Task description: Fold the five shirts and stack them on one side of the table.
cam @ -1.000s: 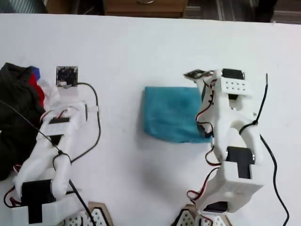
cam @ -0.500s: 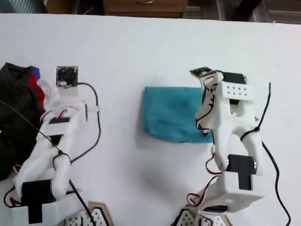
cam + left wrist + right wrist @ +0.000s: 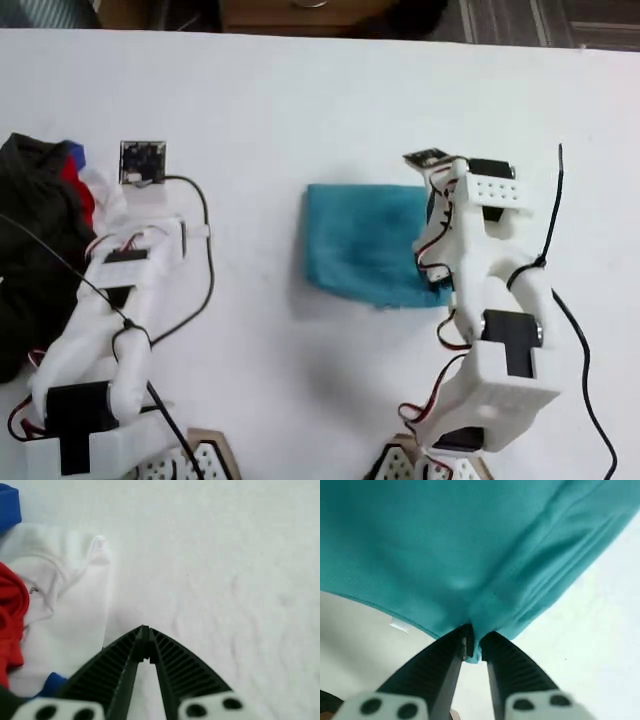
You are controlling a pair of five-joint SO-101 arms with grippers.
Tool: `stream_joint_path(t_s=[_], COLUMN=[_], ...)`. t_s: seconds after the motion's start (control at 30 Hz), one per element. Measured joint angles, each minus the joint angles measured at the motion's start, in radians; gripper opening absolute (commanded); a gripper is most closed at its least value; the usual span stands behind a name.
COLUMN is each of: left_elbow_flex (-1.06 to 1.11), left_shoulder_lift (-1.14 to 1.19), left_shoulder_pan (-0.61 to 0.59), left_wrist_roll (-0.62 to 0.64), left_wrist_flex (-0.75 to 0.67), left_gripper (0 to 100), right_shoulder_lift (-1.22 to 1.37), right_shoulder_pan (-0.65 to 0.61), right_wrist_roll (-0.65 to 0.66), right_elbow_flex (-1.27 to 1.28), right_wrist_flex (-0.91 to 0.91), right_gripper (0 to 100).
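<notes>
Pinching an edge of the folded teal shirt (image 3: pixel 445 545), the right claw (image 3: pixel 472 647) is clamped on the cloth — the shirt lies mid-table (image 3: pixel 300 90). The left claw (image 3: pixel 144 647) hangs closed and empty, just beside a white shirt (image 3: pixel 75 605) and a red shirt (image 3: pixel 12 610) — part of the heap on its side.

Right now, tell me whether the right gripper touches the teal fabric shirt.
Touching: the right wrist view shows the right gripper shut on the teal fabric shirt at its edge.
</notes>
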Motion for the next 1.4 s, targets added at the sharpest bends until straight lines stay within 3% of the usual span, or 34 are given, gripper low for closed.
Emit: stream_joint_path(t_s=[0.23, 0.7, 1.0, 1.1, 1.23, 1.4], left_elbow_flex=[0.0, 0.0, 0.0, 0.0, 0.0, 0.0], left_shoulder_lift=[0.0, 0.0, 0.0, 0.0, 0.0, 0.0], left_shoulder_pan=[0.0, 0.0, 0.0, 0.0, 0.0, 0.0], left_wrist_roll=[0.0, 0.0, 0.0, 0.0, 0.0, 0.0], left_wrist_flex=[0.0, -0.028, -0.028, -0.028, -0.028, -0.028], left_gripper=[3, 3, 3, 3, 3, 3], right_shoulder_lift=[0.0, 0.0, 0.0, 0.0, 0.0, 0.0], right_shoulder_pan=[0.072, 0.074, 0.074, 0.089, 0.129, 0.147], right_wrist_roll=[0.091, 0.222, 0.233, 0.233, 0.233, 0.219], right_elbow_flex=[-0.098, -0.106, -0.106, -0.112, -0.21, -0.379], right_wrist_flex=[0.002, -0.023, -0.058, -0.043, 0.025, 0.066], right_gripper=[2.1, 2.1, 3.2, 9.8, 17.0, 14.6])
